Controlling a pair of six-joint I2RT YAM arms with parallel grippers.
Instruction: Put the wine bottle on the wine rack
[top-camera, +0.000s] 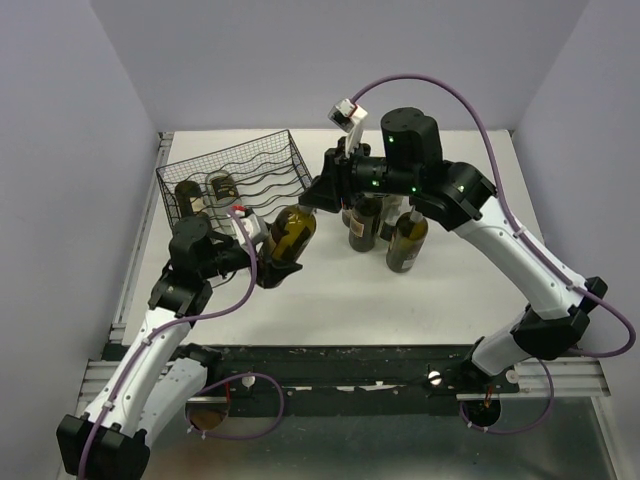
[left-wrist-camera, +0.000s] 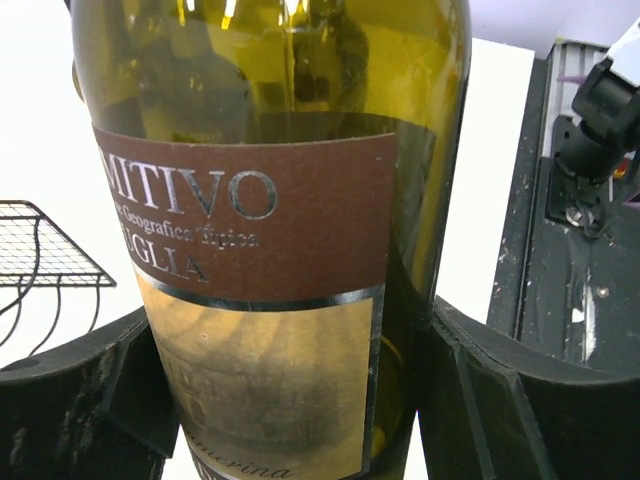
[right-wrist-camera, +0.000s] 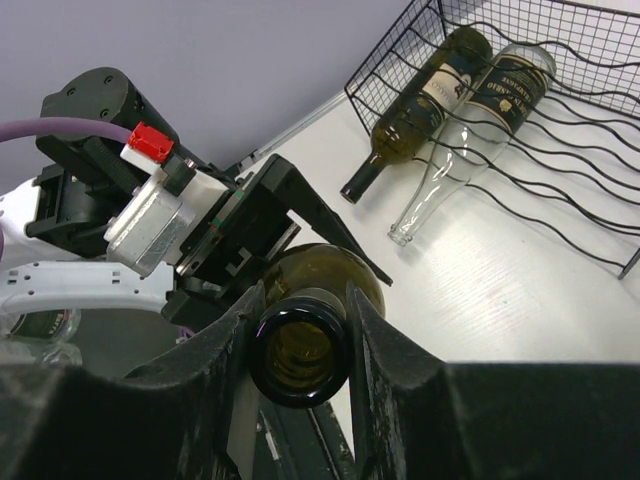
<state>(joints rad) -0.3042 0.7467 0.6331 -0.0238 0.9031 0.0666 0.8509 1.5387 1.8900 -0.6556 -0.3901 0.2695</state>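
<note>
**A:** Start big. What's on the worktop (top-camera: 420, 300)?

**B:** Both arms reach in. The left arm (top-camera: 150, 340) comes from the near left and the right arm (top-camera: 520, 260) arcs over from the near right. The rack (top-camera: 285, 150) sits at the far left, with two racked bottles (top-camera: 205, 190) lying in its leftmost cradles. Four standing bottles (top-camera: 390, 235) wait mid-worktop.

**A:** And the bottle itself?

**B:** The bottle (top-camera: 292, 230) looks lifted off the worktop. It is tilted by the rack's near right corner, held between the arms. The left jaws are closed on its body. The right jaws are closed on the neck just below the mouth (right-wrist-camera: 297, 355).

**A:** Why two grips?

**B:** My guess is that one grip at each end keeps heavy, slick glass from swinging while it is laid flat into a free cradle.

**A:** What does each camera add?

**B:** The top view gives the layout and shows both grips. The left wrist view shows pads (left-wrist-camera: 90, 400) flanking the body on both sides, low on the label (left-wrist-camera: 250, 220). The right wrist view shows the uncorked mouth clamped, and the free cradles to the right of the racked pair.
</note>
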